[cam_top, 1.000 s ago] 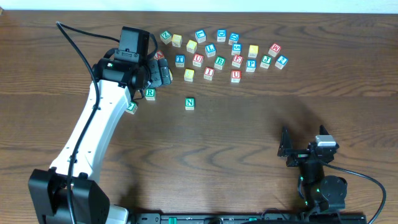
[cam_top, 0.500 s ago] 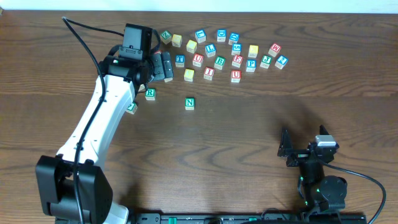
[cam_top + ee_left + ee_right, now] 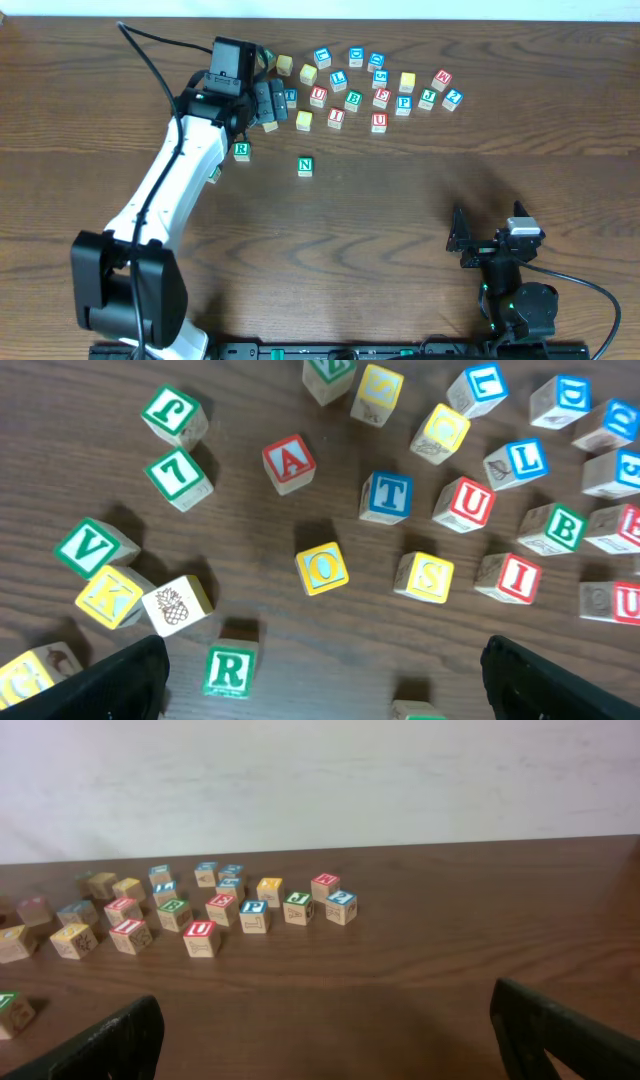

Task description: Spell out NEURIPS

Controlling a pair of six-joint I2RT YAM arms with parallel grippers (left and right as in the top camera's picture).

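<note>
The green N cube point(image 3: 305, 167) sits alone near the table's middle. The green R cube point(image 3: 241, 151) point(image 3: 228, 669) lies just left of it, beside my left arm. Further back in the scattered group are a red U point(image 3: 318, 97) point(image 3: 464, 503), red I point(image 3: 336, 117) point(image 3: 509, 578), red E point(image 3: 381, 98), blue P point(image 3: 403, 104) and a yellow S cube point(image 3: 304, 120) point(image 3: 424, 577). My left gripper point(image 3: 270, 105) point(image 3: 325, 695) hovers open over the group's left end, holding nothing. My right gripper point(image 3: 462, 243) point(image 3: 325, 1040) rests open at the near right, far from the cubes.
Other letter cubes lie around: red A point(image 3: 289, 462), blue T point(image 3: 386, 495), yellow O point(image 3: 322, 569), green B point(image 3: 555, 530), green V point(image 3: 88, 546), a pineapple cube point(image 3: 175, 604). A second red U point(image 3: 379, 122) is in the group. A black cable point(image 3: 150, 60) trails from the left arm.
My left arm has swung towards the far right, carrying its open gripper further over the cube group. The right arm and all cubes have stayed put.
</note>
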